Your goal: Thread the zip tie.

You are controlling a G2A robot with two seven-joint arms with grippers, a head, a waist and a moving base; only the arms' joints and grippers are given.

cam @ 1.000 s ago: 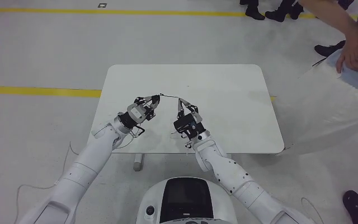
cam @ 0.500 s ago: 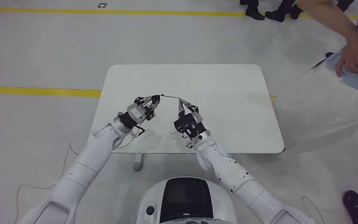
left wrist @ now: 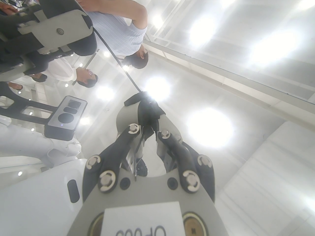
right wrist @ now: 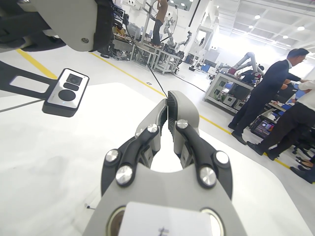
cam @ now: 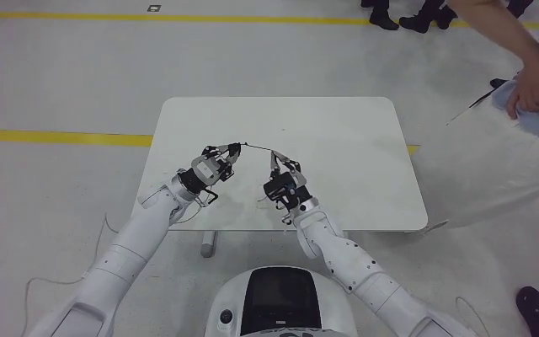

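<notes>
A thin black zip tie [cam: 257, 147] stretches in the air between my two grippers, above the middle of the white table [cam: 354, 126]. My left gripper [cam: 238, 147] is shut on one end of it. In the left wrist view the zip tie [left wrist: 118, 60] runs from my left gripper [left wrist: 147, 106] up to the right one [left wrist: 66, 25]. My right gripper [cam: 273, 153] is shut on the other end. In the right wrist view the zip tie [right wrist: 147, 67] leaves my right gripper [right wrist: 167, 100] and reaches the left gripper [right wrist: 73, 13].
A small dark bit [cam: 260, 200] lies on the table near its front edge. A person in a white skirt or trousers stands close to the table's right edge, hand on hip. Bare tabletop lies behind and to the right of the grippers.
My right gripper has edged slightly to the right and the zip tie looks a little straighter. My left gripper has stayed in place.
</notes>
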